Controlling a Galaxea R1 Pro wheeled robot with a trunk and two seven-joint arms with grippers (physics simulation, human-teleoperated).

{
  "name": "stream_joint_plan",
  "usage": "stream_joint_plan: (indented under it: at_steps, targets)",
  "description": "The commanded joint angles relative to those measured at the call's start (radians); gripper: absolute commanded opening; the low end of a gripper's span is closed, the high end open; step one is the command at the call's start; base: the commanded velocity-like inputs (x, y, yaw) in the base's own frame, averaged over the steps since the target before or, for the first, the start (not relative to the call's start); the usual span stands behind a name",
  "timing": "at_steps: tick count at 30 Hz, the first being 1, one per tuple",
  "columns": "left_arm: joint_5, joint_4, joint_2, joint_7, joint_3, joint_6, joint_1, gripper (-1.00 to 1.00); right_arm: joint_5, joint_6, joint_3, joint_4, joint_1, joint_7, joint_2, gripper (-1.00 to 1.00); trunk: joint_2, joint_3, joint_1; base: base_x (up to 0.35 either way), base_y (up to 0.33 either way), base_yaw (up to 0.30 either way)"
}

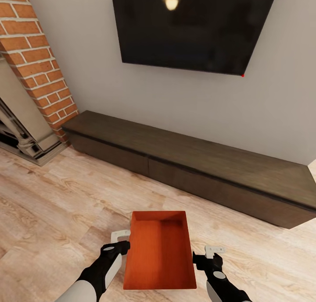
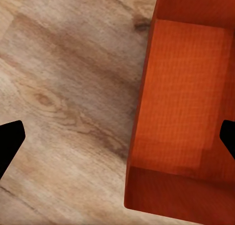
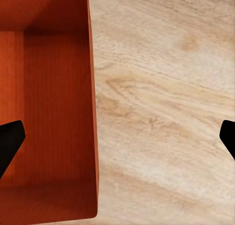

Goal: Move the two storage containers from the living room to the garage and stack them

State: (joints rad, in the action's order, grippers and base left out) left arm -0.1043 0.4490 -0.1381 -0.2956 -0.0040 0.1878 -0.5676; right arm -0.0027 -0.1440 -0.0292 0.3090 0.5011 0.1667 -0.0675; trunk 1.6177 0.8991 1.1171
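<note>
We see the left gripper (image 1: 119, 245) and the right gripper (image 1: 210, 254) flanking an orange-red, finely ribbed, topless plastic storage bin (image 1: 159, 250), one at each long wall. In both wrist views the fingers are spread wide, straddling the bin's wall with one dark fingertip (image 2: 228, 137) over its inside and the other over bare boards, so neither gripper clamps anything that we can make out; whether the bin rests on the planks or hangs between the arms we cannot tell. We judge the two-sided stance is meant for carrying it level. It sits on or above the light wood plank floor (image 1: 61, 192), near a long dark wood cabinet (image 1: 202, 166) below a black wall television (image 1: 193, 26), beside a red brick fireplace (image 1: 35, 56). Only one bin shows.
</note>
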Motion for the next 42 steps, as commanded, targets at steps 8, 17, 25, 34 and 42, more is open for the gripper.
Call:
stream_joint_plan:
  at_steps: [8, 17, 25, 34, 42]
  targets:
    - [-0.011, 0.003, 0.0, -0.005, -0.001, 0.004, 0.0, 1.0, -0.002, -0.004, -0.002, -0.001, 0.001, 0.005, 0.0, 1.0, 0.0, 0.001, 0.0, 0.0, 0.0, 0.0]
    - [-0.011, -0.001, 0.0, -0.004, -0.001, 0.004, 0.0, 1.0, -0.002, -0.005, -0.002, -0.001, 0.001, 0.005, 0.0, 1.0, 0.056, 0.026, 0.031, 0.0, 0.0, 0.0]
    - [-0.004, -0.002, 0.001, -0.002, -0.008, 0.004, 0.0, 1.0, -0.002, -0.013, -0.004, -0.001, 0.001, 0.003, 0.0, 1.0, 0.112, 0.051, 0.061, 0.0, 0.0, 0.0]
    - [-0.003, -0.001, 0.0, -0.002, -0.005, 0.004, 0.0, 1.0, 0.011, -0.048, -0.004, -0.001, 0.001, -0.056, -0.009, 1.0, 0.175, 0.079, 0.096, 0.0, 0.0, 0.0]
    - [-0.003, -0.001, 0.0, -0.003, -0.006, 0.004, 0.0, 1.0, 0.049, -0.066, -0.001, -0.002, 0.001, -0.059, -0.012, 1.0, 0.231, 0.104, 0.126, 0.0, 0.0, 0.0]
